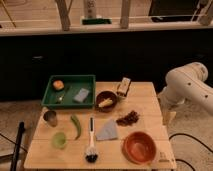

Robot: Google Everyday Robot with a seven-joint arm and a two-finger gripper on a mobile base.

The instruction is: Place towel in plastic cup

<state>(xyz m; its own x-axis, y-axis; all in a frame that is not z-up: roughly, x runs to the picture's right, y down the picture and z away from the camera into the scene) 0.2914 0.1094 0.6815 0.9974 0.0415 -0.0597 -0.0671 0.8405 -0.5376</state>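
The towel (107, 131), a light grey-blue cloth folded to a rough triangle, lies flat on the wooden table (150, 95) near its front middle. The plastic cup (59, 140), small, round and translucent green, stands at the front left, about a hand's width left of the towel. My white arm (186, 84) is off the table's right side. My gripper (168, 115) hangs raised beside the right edge, well away from towel and cup, holding nothing that I can see.
Between towel and cup lie a dish brush (91, 142) and a green pepper (76, 126). A metal cup (49, 118) stands left. A green tray (69, 80) holds a sponge block (81, 95) and an orange. A brown bowl (106, 101), small box (123, 86), dark snack pile (128, 118) and orange bowl (139, 147) are right.
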